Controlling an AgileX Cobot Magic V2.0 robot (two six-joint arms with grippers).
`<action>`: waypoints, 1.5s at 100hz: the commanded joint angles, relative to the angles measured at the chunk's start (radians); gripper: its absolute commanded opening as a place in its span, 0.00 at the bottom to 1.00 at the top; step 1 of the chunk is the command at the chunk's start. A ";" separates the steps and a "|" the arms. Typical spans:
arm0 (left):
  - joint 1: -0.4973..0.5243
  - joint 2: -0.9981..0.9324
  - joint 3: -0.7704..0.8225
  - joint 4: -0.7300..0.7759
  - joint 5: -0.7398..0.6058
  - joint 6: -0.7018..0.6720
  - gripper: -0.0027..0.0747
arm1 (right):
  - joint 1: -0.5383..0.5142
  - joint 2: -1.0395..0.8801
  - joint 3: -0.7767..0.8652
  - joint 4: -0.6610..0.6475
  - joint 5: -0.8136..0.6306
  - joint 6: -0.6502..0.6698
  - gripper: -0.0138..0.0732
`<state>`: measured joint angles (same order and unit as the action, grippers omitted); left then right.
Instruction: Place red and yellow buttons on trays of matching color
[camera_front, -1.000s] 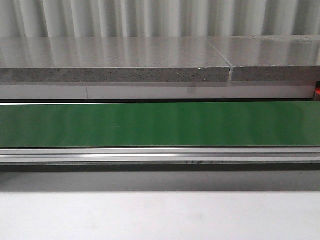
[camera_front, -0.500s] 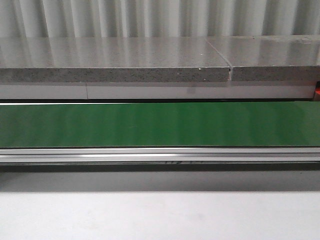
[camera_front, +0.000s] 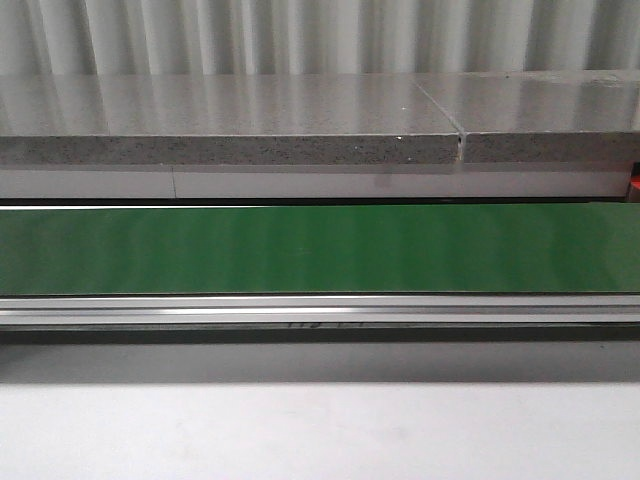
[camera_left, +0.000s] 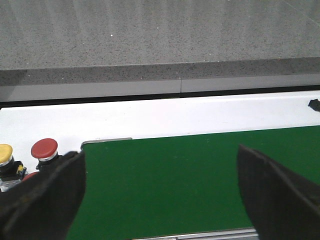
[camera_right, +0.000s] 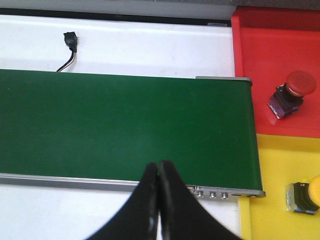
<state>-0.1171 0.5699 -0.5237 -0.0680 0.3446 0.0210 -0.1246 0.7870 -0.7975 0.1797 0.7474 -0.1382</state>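
In the left wrist view my left gripper (camera_left: 160, 192) is open over the bare green belt (camera_left: 175, 175), nothing between its fingers. Beside the belt's end stand a red button (camera_left: 44, 149) and a yellow button (camera_left: 5, 153), partly hidden by one finger. In the right wrist view my right gripper (camera_right: 159, 172) is shut on nothing, at the belt's near edge (camera_right: 125, 130). Past the belt's end a red tray (camera_right: 260, 65) holds a red button (camera_right: 292, 92), and a yellow tray (camera_right: 270, 200) holds a yellow button (camera_right: 307, 195). The front view shows only the bare belt (camera_front: 320, 250); neither gripper appears there.
A grey stone slab (camera_front: 230, 120) runs behind the belt, with an aluminium rail (camera_front: 320, 310) along the belt's front. A small black connector with a wire (camera_right: 70, 42) lies on the white table beyond the belt. White table surface (camera_front: 320, 430) lies in front.
Faint marks on the rail under the belt's front edge have shifted left. Nothing else in the front view has changed.
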 joint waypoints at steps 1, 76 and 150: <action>-0.008 -0.002 -0.028 -0.009 -0.069 -0.003 0.88 | 0.003 -0.007 -0.023 0.003 -0.052 -0.008 0.08; 0.406 0.354 -0.181 -0.082 0.049 -0.249 0.88 | 0.003 -0.007 -0.023 0.003 -0.052 -0.008 0.08; 0.511 0.883 -0.337 -0.100 0.047 -0.249 0.88 | 0.003 -0.007 -0.023 0.003 -0.052 -0.008 0.08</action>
<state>0.3902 1.4577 -0.8200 -0.1573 0.4411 -0.2209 -0.1246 0.7870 -0.7975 0.1797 0.7474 -0.1399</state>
